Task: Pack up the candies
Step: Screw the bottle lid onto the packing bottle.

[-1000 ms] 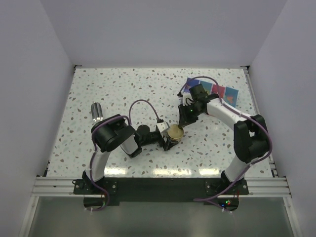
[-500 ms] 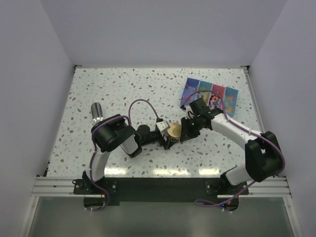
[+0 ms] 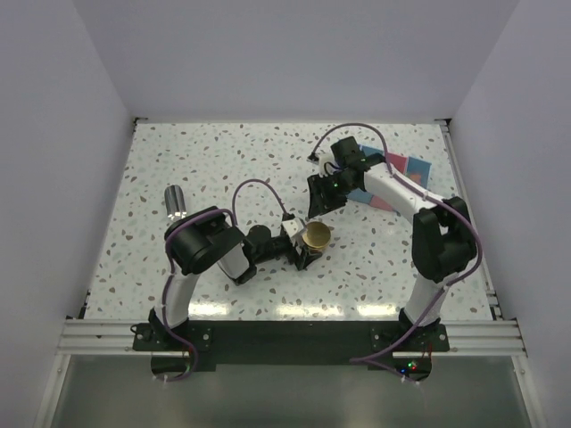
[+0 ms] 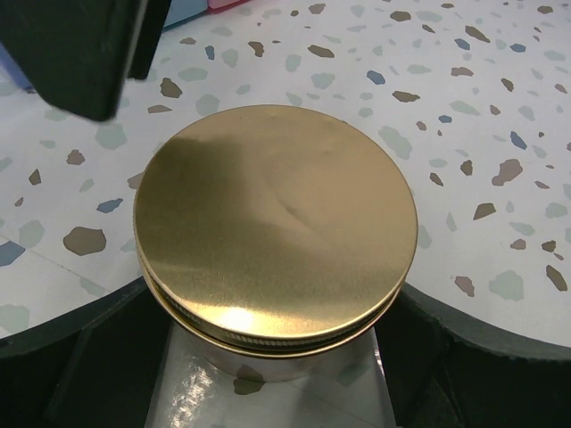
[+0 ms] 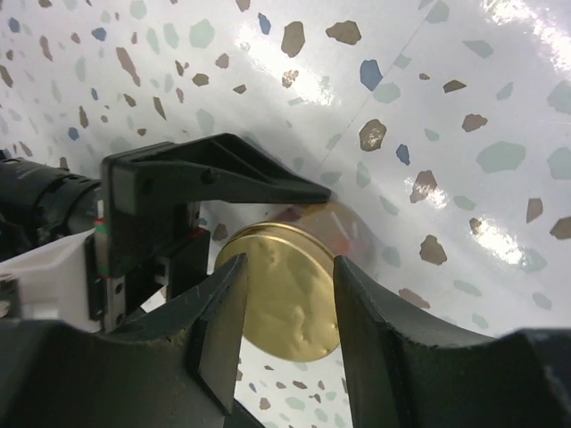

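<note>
A small clear jar with a gold lid [image 3: 314,237] lies on the table, and my left gripper [image 3: 302,248] is shut on its body. In the left wrist view the lid [image 4: 277,223] fills the middle, between my left gripper's [image 4: 277,366] dark fingers. My right gripper [image 3: 319,201] is open and empty, just beyond the jar and apart from it. In the right wrist view its fingers [image 5: 290,267] frame the lid [image 5: 285,303] from a distance. Faint red-orange shapes [image 5: 350,230] show through the jar's clear wall; I cannot make out single candies.
The blue and pink box [image 3: 412,167] lies at the back right, partly under my right arm; its edge shows in the left wrist view [image 4: 183,9]. White walls close in the speckled table [image 3: 223,169] on three sides.
My right gripper was down at the jar's lid; it has lifted and drawn back toward the far side, with its elbow swinging in. The left gripper and the jar have not moved.
</note>
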`<action>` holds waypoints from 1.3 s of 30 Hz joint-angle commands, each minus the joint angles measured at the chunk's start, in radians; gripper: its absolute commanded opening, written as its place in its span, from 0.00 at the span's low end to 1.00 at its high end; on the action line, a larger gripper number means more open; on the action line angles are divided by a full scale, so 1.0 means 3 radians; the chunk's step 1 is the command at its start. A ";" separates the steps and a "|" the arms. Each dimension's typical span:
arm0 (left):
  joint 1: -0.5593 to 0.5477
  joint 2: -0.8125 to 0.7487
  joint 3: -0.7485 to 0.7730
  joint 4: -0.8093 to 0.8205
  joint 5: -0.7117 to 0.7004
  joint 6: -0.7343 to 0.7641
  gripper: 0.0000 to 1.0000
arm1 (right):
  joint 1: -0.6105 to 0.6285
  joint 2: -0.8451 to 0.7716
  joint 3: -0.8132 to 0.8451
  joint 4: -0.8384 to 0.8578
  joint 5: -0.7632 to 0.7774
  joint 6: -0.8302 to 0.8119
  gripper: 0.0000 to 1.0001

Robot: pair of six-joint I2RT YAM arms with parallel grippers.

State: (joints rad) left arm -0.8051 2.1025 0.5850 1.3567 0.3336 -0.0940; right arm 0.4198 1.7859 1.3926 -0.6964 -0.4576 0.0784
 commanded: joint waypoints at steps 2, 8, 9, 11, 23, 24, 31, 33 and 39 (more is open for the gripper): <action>0.0030 -0.0121 -0.0048 0.0064 -0.0028 -0.0029 0.83 | 0.0007 0.0183 0.0139 -0.0118 -0.0239 -0.0241 0.46; 0.0025 -0.0105 -0.0043 0.0034 -0.0069 -0.0039 0.83 | 0.0007 0.0158 -0.0040 -0.0082 -0.0223 -0.0241 0.41; 0.0025 -0.0100 -0.0038 0.0028 -0.0074 -0.0039 0.83 | 0.0007 0.0127 -0.0086 -0.0067 -0.0218 -0.0241 0.40; 0.0025 -0.0095 -0.0022 0.0018 -0.0099 -0.0050 0.83 | 0.0007 0.0050 -0.0244 -0.0046 -0.0193 -0.0241 0.34; 0.0055 -0.0121 0.0019 -0.0150 -0.0278 -0.0039 0.83 | 0.0139 -0.0865 -0.1277 0.0327 0.0017 0.0509 0.12; 0.0055 -0.0116 0.0014 -0.0156 -0.0279 -0.0039 0.83 | 0.0221 -0.0926 -0.1419 0.0373 0.0017 0.0587 0.12; 0.0055 -0.0136 -0.0058 -0.0115 -0.0222 -0.0044 0.83 | 0.0212 -0.1254 -0.1416 0.0328 0.0114 0.0782 0.16; 0.0055 -0.0141 -0.0089 -0.0099 -0.0212 -0.0044 0.83 | 0.0074 -0.1162 -0.1156 0.0210 0.0145 0.0593 0.26; 0.0055 -0.0151 -0.0130 -0.0048 -0.0135 -0.0065 0.83 | -0.0065 -0.0464 -0.0247 -0.0051 -0.0048 -0.0010 0.50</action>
State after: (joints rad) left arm -0.7982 2.0762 0.5667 1.3308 0.2951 -0.0967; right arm 0.4042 1.5478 1.1717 -0.6720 -0.4332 0.1890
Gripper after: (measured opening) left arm 0.896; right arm 0.477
